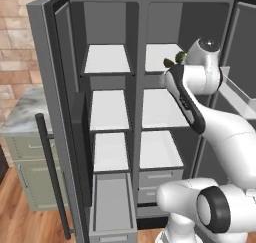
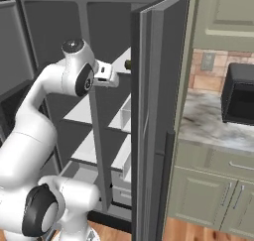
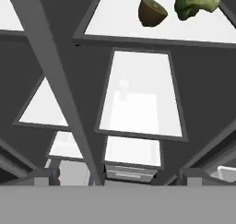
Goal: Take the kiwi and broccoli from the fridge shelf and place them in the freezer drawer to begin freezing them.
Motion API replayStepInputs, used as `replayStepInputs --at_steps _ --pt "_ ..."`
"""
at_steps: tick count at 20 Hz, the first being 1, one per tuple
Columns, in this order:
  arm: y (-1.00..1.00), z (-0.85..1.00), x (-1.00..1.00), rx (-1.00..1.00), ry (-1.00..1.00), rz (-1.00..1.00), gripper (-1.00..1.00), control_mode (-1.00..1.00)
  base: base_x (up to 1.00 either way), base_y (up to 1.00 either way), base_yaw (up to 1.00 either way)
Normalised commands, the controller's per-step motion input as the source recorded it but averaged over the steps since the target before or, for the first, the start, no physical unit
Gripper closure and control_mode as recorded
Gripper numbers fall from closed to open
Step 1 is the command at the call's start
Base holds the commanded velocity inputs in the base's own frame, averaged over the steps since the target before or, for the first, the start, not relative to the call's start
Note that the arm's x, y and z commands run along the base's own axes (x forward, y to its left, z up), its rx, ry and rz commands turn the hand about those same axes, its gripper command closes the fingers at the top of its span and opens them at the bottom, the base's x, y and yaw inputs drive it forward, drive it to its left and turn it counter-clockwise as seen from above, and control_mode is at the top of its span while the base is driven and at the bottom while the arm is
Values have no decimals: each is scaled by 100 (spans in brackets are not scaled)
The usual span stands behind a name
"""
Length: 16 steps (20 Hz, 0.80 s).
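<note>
Up on the top right fridge shelf [image 1: 160, 57] sit the kiwi [image 3: 152, 12] and the broccoli [image 3: 193, 3], just beside each other near the shelf's front edge and apart, with the broccoli on the side nearer the right wall. From the left base view both show as a small dark lump and a green lump peeking past the arm's wrist; from the right base view only a dark speck of the kiwi [image 2: 127, 64] shows at the shelf edge. Nothing touches either of them.

Lower down, on the left column, the freezer drawer [image 1: 114, 207] stands pulled out, its grey inside bare. Two shallow drawers [image 1: 161, 179] sit shut at the bottom of the right column. Both fridge doors [image 1: 52, 112] stand open.

The gripper is hidden behind the wrist in the base views, so I cannot tell how far its jaws stand apart; it holds nothing that shows. The hand is raised near the top right shelf.
</note>
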Motion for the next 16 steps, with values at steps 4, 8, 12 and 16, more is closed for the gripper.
replayStepInputs --at_steps 4,8,12,16 --pt "-8 17 70 0 -7 -31 -100 -100 0 0 0" --pt "-11 16 77 2 -2 -31 -100 -100 0 0 0" --pt "-39 1 58 4 0 -11 -100 -100 0 0 0" --pt "-38 0 44 3 -4 0 -100 -100 0 0 0"
